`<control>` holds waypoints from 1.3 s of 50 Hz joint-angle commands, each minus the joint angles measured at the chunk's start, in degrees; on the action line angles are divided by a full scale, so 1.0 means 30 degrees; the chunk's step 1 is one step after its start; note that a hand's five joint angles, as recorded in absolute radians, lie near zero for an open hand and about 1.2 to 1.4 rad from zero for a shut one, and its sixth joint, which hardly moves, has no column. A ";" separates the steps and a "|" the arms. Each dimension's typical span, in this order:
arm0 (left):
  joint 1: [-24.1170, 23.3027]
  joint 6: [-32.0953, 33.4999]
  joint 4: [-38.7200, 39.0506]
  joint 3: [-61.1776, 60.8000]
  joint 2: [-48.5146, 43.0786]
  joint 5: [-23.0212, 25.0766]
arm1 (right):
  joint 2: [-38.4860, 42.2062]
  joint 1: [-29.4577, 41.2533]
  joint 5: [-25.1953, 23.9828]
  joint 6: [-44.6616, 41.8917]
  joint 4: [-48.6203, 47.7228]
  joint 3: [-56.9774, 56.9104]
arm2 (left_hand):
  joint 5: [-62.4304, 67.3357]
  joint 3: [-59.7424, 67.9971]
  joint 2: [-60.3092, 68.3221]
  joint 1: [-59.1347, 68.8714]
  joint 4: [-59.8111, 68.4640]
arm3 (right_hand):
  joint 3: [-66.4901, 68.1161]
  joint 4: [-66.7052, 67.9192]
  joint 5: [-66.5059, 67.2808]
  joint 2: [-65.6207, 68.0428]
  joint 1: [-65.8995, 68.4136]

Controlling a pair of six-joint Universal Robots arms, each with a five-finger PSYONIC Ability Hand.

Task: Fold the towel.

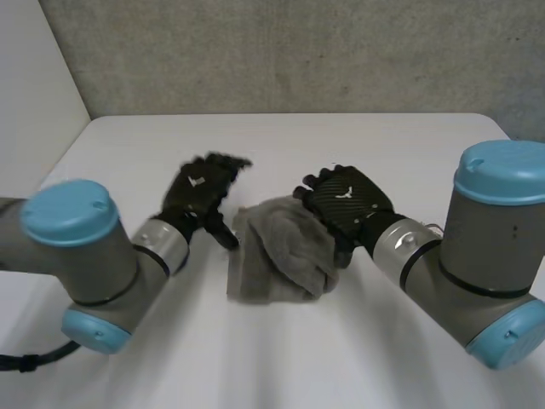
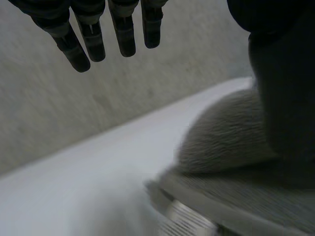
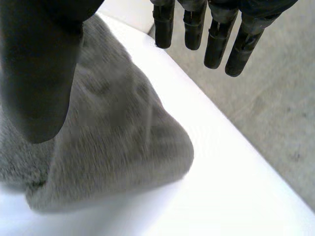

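Note:
A grey towel (image 1: 277, 251) lies bunched and folded over itself in the middle of the white table (image 1: 281, 136). My left hand (image 1: 200, 194) hovers just left of it with fingers (image 2: 83, 37) straight and spread, holding nothing; the towel (image 2: 231, 147) lies beside its thumb. My right hand (image 1: 345, 200) sits over the towel's right side, its fingers (image 3: 216, 37) straight and off the cloth. The thumb (image 3: 42, 69) hangs over the towel (image 3: 113, 137) without pinching it.
A grey wall (image 1: 281, 51) runs behind the table's far edge. Bare tabletop lies beyond the hands, toward the far edge, and in front of the towel. Both arms reach in from the near corners.

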 commanded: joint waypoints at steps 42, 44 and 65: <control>0.1493 -0.0489 -0.1937 0.1450 0.0918 -0.1203 | 0.5888 0.3346 -0.1325 0.5804 0.0840 -0.3843 | -0.4150 -0.1234 -0.1512 -0.1562 -0.1637 | -0.1067 -0.1400 -0.1114 -0.1260 -0.0918; 0.1493 -0.0489 -0.1937 0.1450 0.0918 -0.1233 | 0.6443 0.3376 -0.1267 0.5745 0.1102 -0.4602 | -0.4150 -0.1234 -0.1512 -0.1562 -0.1637 | -0.1067 -0.1400 -0.1114 -0.1260 -0.0918; 0.1112 -0.3126 -0.1937 0.1362 0.1446 -0.1086 | -0.0083 0.0543 -0.1325 0.5862 0.2070 -0.1823 | -0.4150 -0.1234 -0.1512 -0.1562 -0.1637 | -0.1067 -0.1400 -0.1114 -0.1260 -0.0918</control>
